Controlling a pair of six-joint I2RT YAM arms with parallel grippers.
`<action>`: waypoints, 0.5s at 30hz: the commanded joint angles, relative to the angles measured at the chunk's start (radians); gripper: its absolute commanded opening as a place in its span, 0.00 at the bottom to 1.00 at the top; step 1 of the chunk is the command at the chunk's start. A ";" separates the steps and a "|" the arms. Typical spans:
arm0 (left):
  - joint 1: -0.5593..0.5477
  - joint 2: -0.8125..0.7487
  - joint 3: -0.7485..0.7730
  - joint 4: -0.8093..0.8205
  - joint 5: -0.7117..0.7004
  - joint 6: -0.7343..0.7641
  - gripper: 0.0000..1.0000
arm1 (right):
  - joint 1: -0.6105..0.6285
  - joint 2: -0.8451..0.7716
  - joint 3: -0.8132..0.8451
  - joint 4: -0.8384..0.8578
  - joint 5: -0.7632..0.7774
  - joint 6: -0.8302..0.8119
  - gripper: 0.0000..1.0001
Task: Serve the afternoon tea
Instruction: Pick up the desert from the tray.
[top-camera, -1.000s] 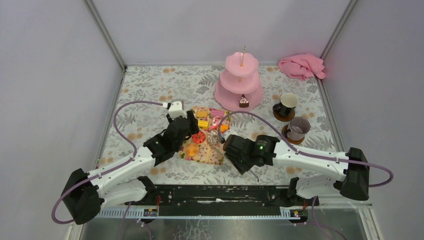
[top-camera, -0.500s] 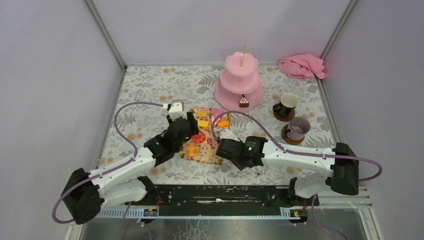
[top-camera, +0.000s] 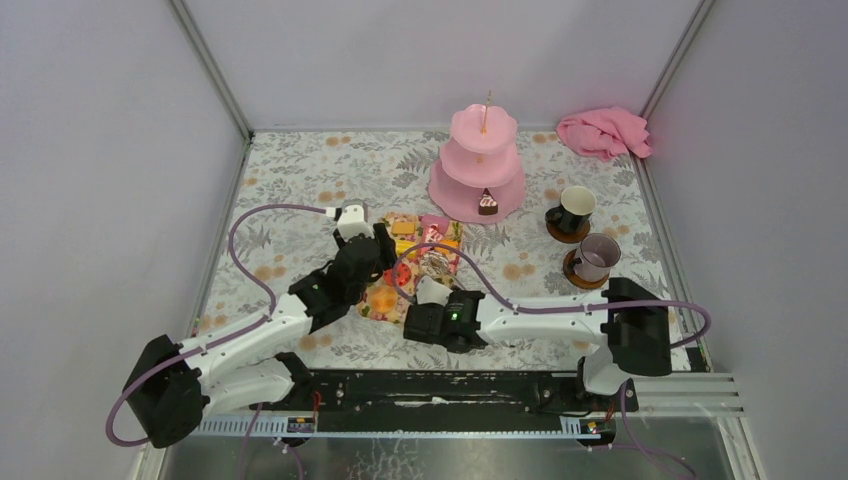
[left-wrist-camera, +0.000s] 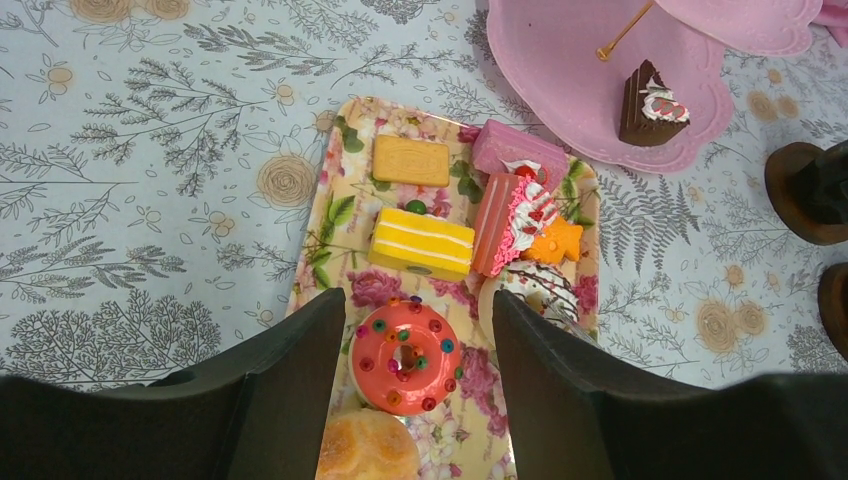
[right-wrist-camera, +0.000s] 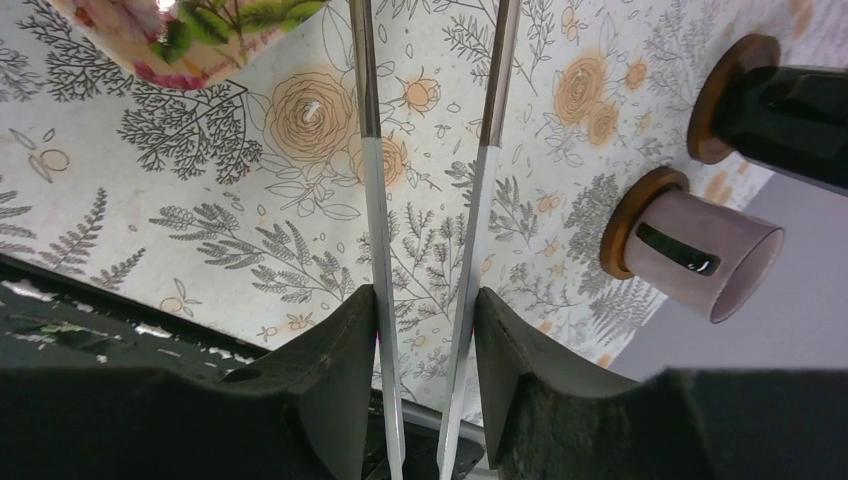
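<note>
Centre of the top view: floral tray of toy cakes, pink stand above it.
Left wrist view: left gripper half open and empty, straddling the red doughnut at lower centre. Right wrist view: right gripper clamps metal tongs, blades apart; grey mug at right.

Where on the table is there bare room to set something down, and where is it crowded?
Bare: the far left of the table, between left wall, stand and tray; a smaller patch between tray and black mug. Crowded: the tray, full of cakes, with the left end effector above it.
</note>
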 joint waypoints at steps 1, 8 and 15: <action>0.013 -0.011 -0.020 0.067 -0.010 0.009 0.64 | 0.024 0.040 0.053 -0.046 0.102 -0.012 0.45; 0.021 -0.018 -0.027 0.069 -0.005 0.010 0.64 | 0.026 0.059 0.058 -0.055 0.091 -0.020 0.31; 0.022 -0.033 -0.030 0.057 -0.002 0.006 0.64 | 0.026 0.071 0.073 -0.075 0.081 -0.016 0.00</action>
